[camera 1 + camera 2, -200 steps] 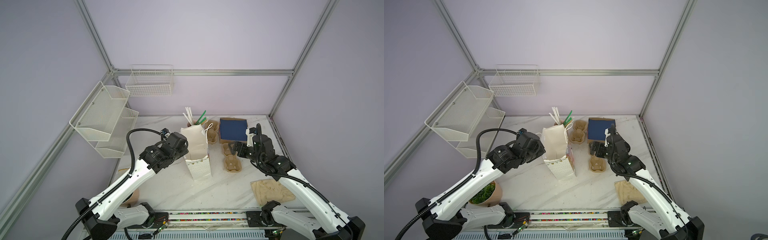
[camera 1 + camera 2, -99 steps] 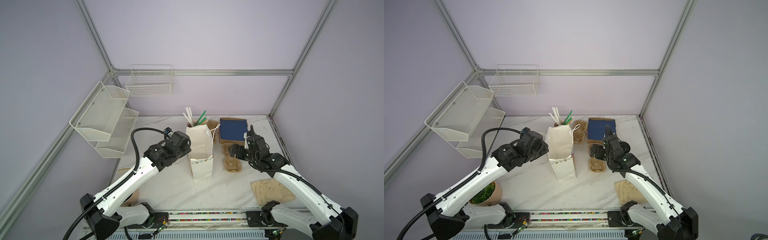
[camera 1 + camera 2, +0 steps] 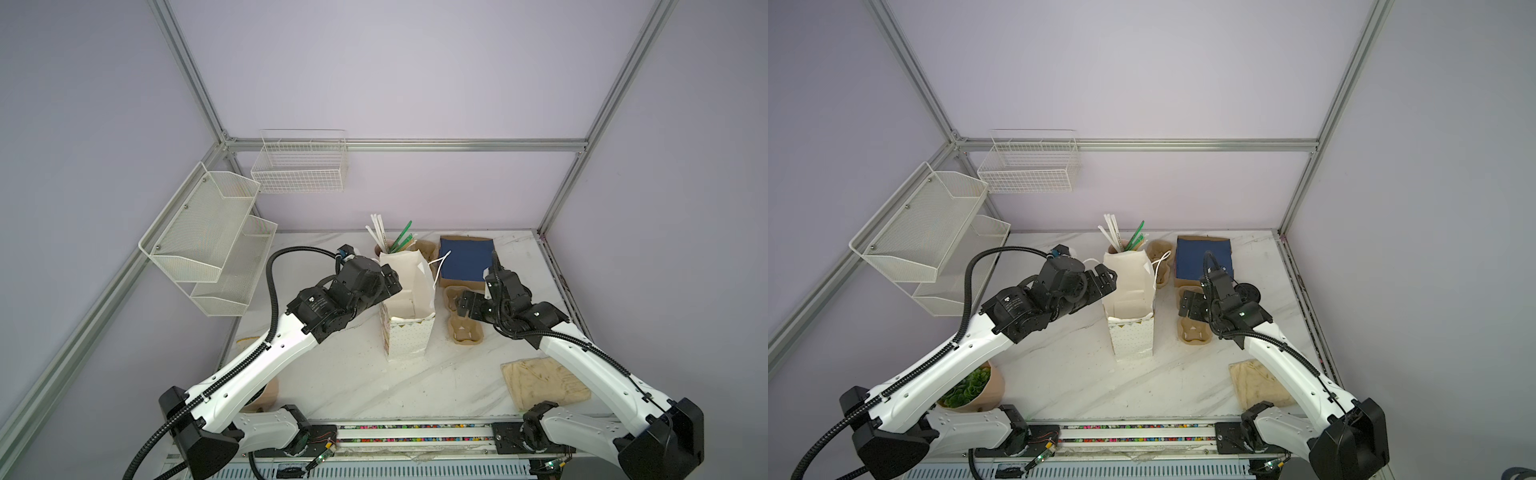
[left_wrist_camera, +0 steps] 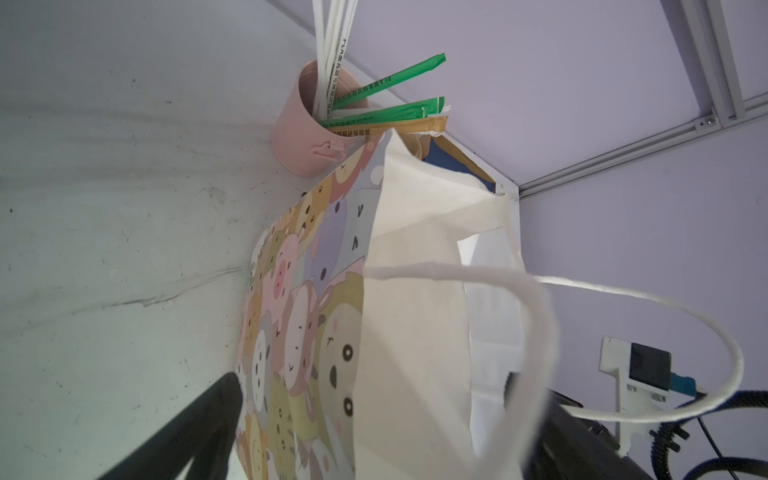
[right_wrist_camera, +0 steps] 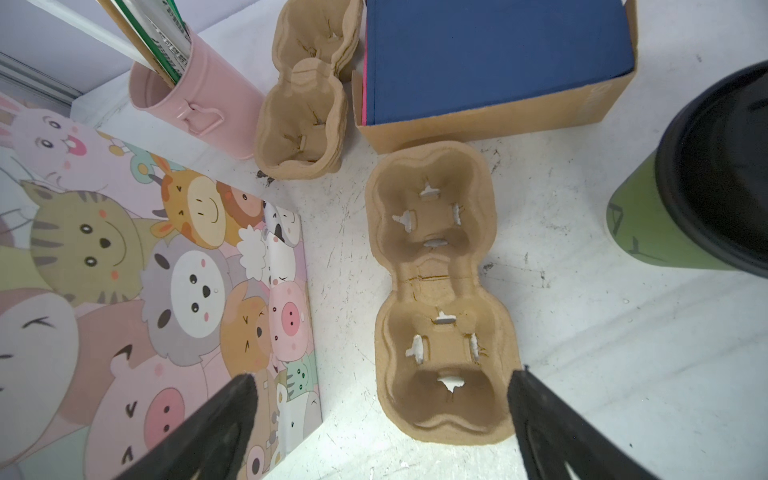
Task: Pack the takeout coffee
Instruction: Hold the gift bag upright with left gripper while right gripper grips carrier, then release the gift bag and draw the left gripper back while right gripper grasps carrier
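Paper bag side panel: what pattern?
The paper bag is printed with pastel cartoon animal faces; shows best in the right wrist view.

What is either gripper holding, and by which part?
Nothing. The left gripper stands open around the rim of the paper bag, the right gripper hangs open over the pulp cup tray; the coffee cup sits untouched.

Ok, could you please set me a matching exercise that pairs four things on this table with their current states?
Things:
1. takeout coffee
2. pink mug
3. lone pulp cup tray
4. paper bag

States:
A. stands upright, mouth open
B. holds wrapped straws
C. wears a black lid
D. lies flat, both wells empty

Pairs: 1-C; 2-B; 3-D; 4-A
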`<action>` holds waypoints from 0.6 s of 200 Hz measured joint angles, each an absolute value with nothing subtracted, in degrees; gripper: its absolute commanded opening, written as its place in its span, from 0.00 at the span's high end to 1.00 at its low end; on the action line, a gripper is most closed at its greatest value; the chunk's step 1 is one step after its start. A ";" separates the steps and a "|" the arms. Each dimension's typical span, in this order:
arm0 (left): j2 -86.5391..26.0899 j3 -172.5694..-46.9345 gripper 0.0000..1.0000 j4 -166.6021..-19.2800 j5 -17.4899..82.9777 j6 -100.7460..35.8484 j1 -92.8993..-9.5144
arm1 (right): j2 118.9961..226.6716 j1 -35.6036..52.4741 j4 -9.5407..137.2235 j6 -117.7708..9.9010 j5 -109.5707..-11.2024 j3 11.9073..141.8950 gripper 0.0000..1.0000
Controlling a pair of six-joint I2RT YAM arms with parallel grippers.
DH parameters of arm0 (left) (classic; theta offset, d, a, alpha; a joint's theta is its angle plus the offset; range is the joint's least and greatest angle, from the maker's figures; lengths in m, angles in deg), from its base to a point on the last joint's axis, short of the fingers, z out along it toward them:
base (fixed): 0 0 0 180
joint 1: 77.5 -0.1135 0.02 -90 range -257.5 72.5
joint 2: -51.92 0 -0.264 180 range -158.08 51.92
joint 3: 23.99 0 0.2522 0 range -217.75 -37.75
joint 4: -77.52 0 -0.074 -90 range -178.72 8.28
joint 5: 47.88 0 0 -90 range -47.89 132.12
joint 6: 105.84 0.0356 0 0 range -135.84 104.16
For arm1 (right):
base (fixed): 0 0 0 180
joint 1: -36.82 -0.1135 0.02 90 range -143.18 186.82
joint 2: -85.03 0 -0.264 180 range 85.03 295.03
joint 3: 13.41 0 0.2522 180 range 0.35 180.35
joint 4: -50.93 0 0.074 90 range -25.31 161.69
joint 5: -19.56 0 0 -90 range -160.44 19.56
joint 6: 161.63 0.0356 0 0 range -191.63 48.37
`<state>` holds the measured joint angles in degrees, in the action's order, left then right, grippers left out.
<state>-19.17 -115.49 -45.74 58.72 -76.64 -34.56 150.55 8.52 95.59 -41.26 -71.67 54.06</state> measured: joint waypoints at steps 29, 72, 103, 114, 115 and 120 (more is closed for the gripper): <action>-19.00 -117.69 0.00 -48.12 59.28 -73.45 -34.56 | 151.27 8.52 96.02 -41.29 -72.05 54.06 0.03; -17.69 -120.62 0.00 -52.56 61.75 -62.19 -34.56 | 154.35 8.52 97.38 -41.31 -73.03 54.11 0.03; -13.34 -120.67 0.00 -57.76 63.20 -50.54 -34.56 | 157.04 8.52 98.65 -41.31 -74.19 54.19 0.03; -11.13 -120.67 0.00 -59.82 63.41 -46.23 -34.56 | 158.05 8.52 99.15 -41.29 -74.41 54.46 0.03; -10.98 -120.67 0.00 -59.92 63.41 -46.02 -34.56 | 158.13 8.52 99.19 -41.31 -74.43 54.48 0.03; -9.99 -120.64 0.00 -60.51 63.50 -44.40 -34.56 | 158.59 8.52 99.35 -41.31 -74.45 54.67 0.03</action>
